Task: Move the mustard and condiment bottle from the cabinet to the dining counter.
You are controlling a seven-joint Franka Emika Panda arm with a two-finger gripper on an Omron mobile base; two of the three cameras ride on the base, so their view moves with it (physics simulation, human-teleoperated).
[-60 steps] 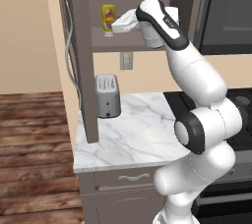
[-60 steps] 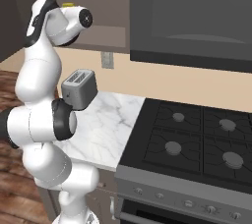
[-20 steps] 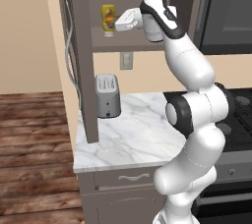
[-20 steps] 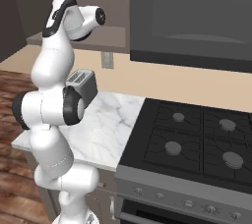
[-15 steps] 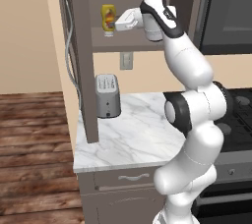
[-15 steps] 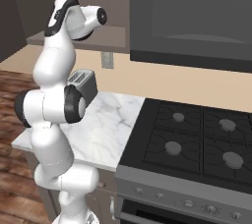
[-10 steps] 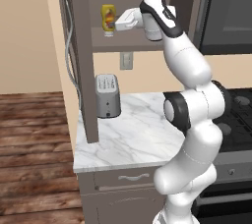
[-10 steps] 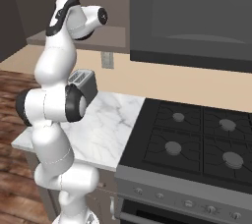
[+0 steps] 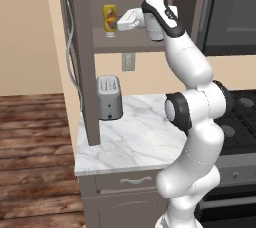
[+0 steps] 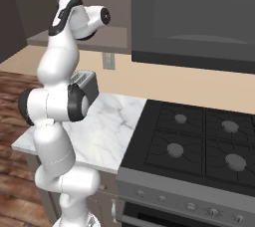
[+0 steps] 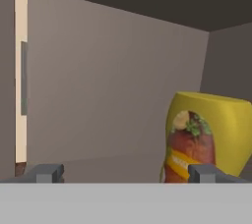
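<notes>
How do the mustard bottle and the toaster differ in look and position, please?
The mustard bottle is yellow with a picture label; the toaster is plain grey metal. The mustard bottle stands high on the cabinet shelf, the toaster below on the marble worktop. The open tool is right beside the mustard bottle, far from the toaster. Both stand upright.

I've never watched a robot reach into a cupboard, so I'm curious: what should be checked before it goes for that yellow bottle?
1. Cabinet door swung open: ok.
2. Mustard upright on the shelf: ok.
3. Gripper open, nothing held: ok.
4. Gripper level with the mustard: ok, its tips sit near the bottle's lower half in the hand view.
5. Mustard centred between the fingertips: not ok, in the hand view it stands in front of one fingertip, not in the gap.
6. Condiment bottle's place in the cabinet: cannot tell.
</notes>
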